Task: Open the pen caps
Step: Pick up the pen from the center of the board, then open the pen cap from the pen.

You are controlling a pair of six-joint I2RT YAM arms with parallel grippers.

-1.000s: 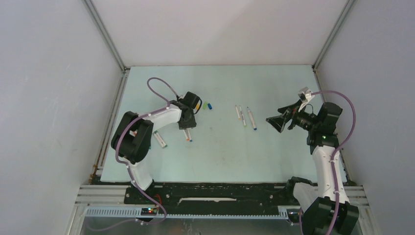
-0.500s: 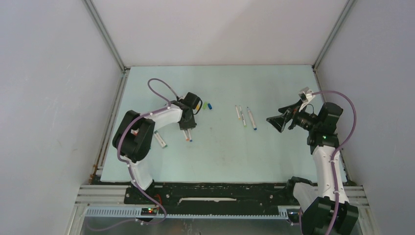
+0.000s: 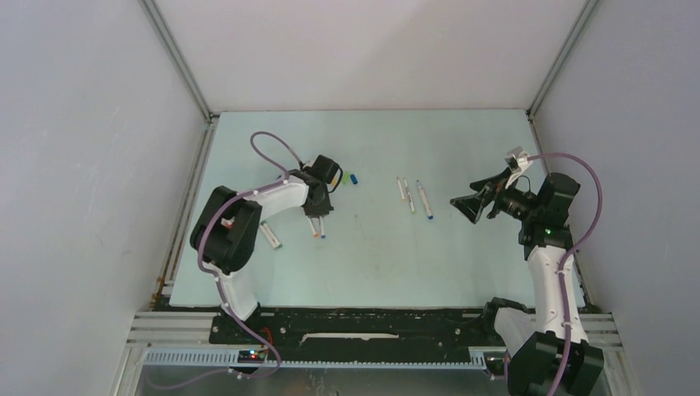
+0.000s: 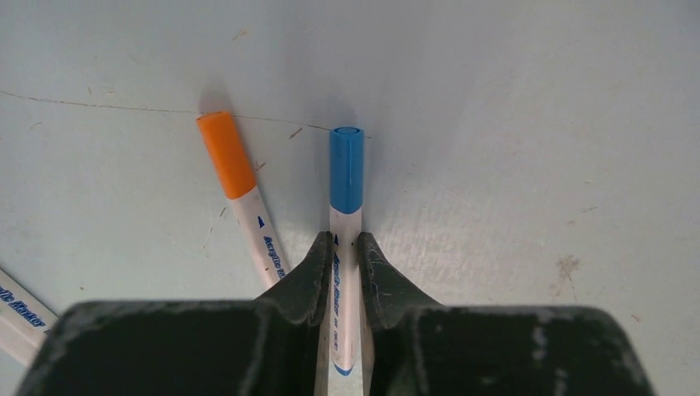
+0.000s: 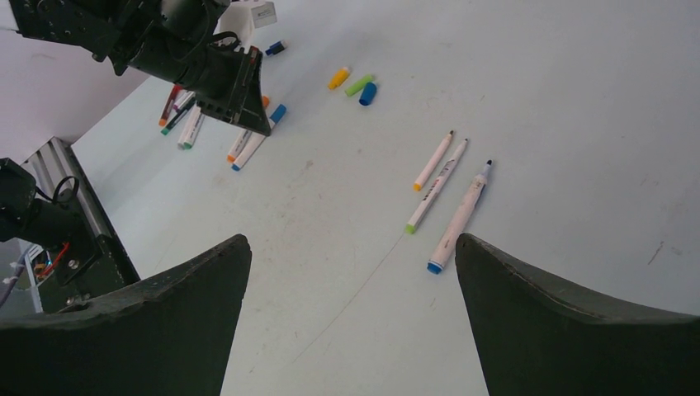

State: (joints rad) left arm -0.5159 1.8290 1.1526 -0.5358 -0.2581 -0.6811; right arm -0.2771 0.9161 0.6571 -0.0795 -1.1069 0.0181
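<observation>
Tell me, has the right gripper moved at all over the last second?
No. The right gripper hangs open in the same spot as a second ago, just right of the three uncapped pens on the table.

- Loose caps (image 5: pixel 359 84): three, one yellow, one green, one blue, lying close together.
- Uncapped pens (image 5: pixel 436 185): three, side by side near the middle of the table (image 3: pixel 371 256).
- Capped pens lying on their own: one, an orange-capped pen (image 4: pixel 239 198).
- Bunched pens (image 5: pixel 183 115) at the table's left side: perhaps four, too small and crowded to count surely.
- Robot arms: two, the left arm (image 3: pixel 248 216) and the right arm (image 3: pixel 549 247).
</observation>
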